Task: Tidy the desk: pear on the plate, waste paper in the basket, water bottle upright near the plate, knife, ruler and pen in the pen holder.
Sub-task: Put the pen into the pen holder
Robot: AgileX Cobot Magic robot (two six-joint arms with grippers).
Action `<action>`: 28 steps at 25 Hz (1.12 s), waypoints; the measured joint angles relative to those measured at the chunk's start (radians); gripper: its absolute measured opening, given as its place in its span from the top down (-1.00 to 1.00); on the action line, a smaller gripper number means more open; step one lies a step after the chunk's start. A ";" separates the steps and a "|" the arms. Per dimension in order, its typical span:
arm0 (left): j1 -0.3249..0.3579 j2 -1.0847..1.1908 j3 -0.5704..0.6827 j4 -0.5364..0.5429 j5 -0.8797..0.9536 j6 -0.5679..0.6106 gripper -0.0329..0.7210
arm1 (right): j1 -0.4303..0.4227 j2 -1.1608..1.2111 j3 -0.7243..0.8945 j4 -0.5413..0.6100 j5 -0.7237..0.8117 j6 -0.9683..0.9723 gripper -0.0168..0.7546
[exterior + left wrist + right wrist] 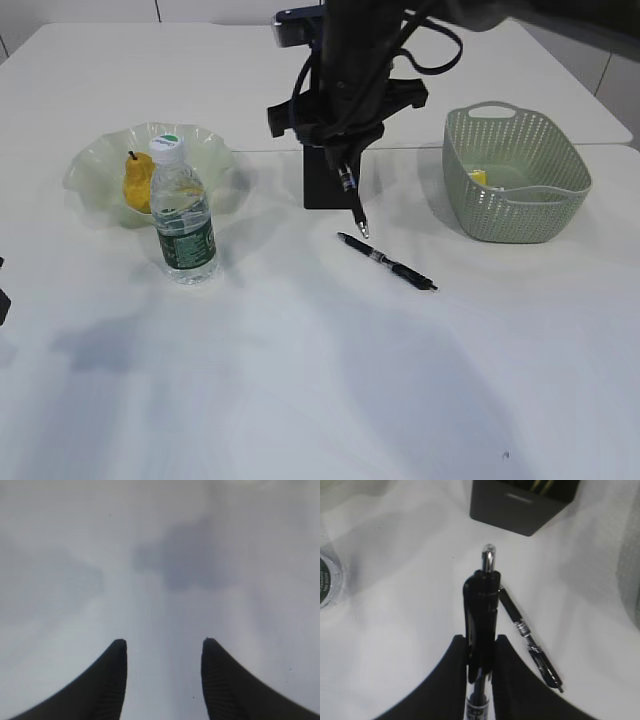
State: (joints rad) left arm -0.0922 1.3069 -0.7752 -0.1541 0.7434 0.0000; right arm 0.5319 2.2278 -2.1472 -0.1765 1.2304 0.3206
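My right gripper (480, 639) is shut on a black pen (483, 597), which hangs tip-down just in front of the black pen holder (328, 182). A second black pen (386, 261) lies flat on the table to the right of it. The yellow pear (137, 181) sits on the pale green plate (92, 160). The water bottle (182, 215) stands upright in front of the plate. A yellow scrap of waste paper (478, 178) lies in the green basket (520, 212). My left gripper (162, 642) is open over bare table. Knife and ruler are hidden.
Thin pale items (536, 485) show inside the pen holder's (517, 507) opening; I cannot tell what they are. The bottle's lower part sits at the left edge of the right wrist view. The lying pen (532, 642) is just right of my right fingers.
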 joint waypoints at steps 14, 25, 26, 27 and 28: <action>0.000 0.000 0.000 -0.032 0.000 0.000 0.01 | -0.187 -0.199 0.215 0.042 0.009 -0.052 0.75; 0.000 0.000 0.000 -0.039 0.000 0.000 0.01 | -0.195 -0.218 0.225 0.088 -0.008 -0.118 0.76; 0.000 0.000 0.000 -0.039 0.000 0.000 0.01 | -0.195 -0.218 0.225 0.090 -0.024 -0.126 0.76; 0.000 0.000 0.000 -0.039 0.000 0.000 0.01 | -0.195 -0.218 0.225 0.090 -0.046 -0.134 0.76; 0.000 0.000 0.000 -0.039 0.000 0.000 0.01 | -0.195 -0.218 0.225 0.090 -0.070 -0.142 0.76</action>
State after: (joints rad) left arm -0.0922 1.3069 -0.7752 -0.1931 0.7434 0.0000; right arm 0.3364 2.0098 -1.9224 -0.0864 1.1603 0.1789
